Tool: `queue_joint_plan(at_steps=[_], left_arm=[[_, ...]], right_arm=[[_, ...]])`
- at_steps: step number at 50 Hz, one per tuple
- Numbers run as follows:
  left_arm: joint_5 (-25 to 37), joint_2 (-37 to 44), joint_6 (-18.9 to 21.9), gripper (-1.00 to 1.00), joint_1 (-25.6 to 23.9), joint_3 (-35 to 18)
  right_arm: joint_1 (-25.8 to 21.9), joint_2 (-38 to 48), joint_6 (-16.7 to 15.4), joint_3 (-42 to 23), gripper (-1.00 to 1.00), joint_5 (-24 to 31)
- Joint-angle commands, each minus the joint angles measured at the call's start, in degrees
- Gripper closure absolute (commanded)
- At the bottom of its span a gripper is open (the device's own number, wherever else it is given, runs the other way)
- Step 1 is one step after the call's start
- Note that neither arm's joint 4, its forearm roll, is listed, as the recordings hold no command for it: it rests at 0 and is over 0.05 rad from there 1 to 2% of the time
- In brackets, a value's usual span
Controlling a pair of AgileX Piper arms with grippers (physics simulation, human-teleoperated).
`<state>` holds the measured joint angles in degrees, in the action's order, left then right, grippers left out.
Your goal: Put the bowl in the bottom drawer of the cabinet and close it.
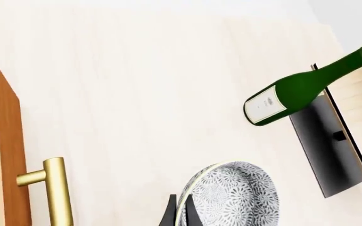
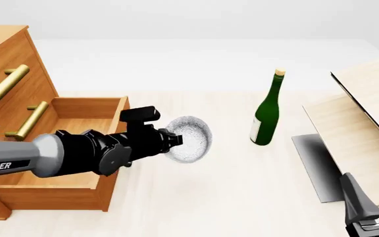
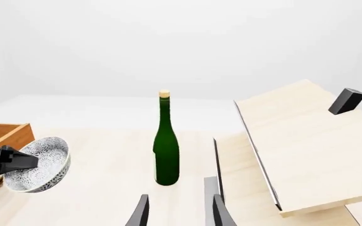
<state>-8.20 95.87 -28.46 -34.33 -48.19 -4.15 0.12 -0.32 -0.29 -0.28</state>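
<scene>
Pale tabletop (image 2: pixel 229 197); left gripper (image 2: pixel 175 139) pinches the bowl (image 2: pixel 191 139) by its rim, tipped on edge, in the air just right of the open bottom drawer (image 2: pixel 64 190). Bowl looks stiff, light, glazed-slick and probably breakable, so a rim pinch seems the only workable hold. Right gripper (image 3: pixel 177 209) idles open, near right.

Cabinet (image 2: pixel 5 84) at far left of the table (image 2: pixel 229 197); bottom drawer (image 2: pixel 77 148) pulled out toward the right. Left gripper (image 2: pixel 175 139) just right of the drawer, holding the bowl (image 2: pixel 191 139) tipped on edge above the table (outside the drawer). Bottle (image 2: pixel 267 111) upright further right. Boards (image 2: pixel 360 128) at far right, right gripper (image 2: pixel 374 195) before them.
</scene>
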Motion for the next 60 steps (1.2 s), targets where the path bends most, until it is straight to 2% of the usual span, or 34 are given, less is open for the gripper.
queue_joint_plan(at_steps=[1, 37, 60], left_arm=[[2.57, -5.18, 1.56, 1.00, 1.64, 0.23], [4.99, -13.06, 4.06, 1.00, 4.36, 3.74], [6.99, -19.25, 5.61, 1.00, 8.04, 6.54]], right_arm=[[0.00, -0.05, -0.01, 0.03, -1.00, 0.01], [-0.01, -0.05, 0.00, 0.03, -1.00, 0.01], [-0.01, -0.05, 0.00, 0.03, -1.00, 0.01]])
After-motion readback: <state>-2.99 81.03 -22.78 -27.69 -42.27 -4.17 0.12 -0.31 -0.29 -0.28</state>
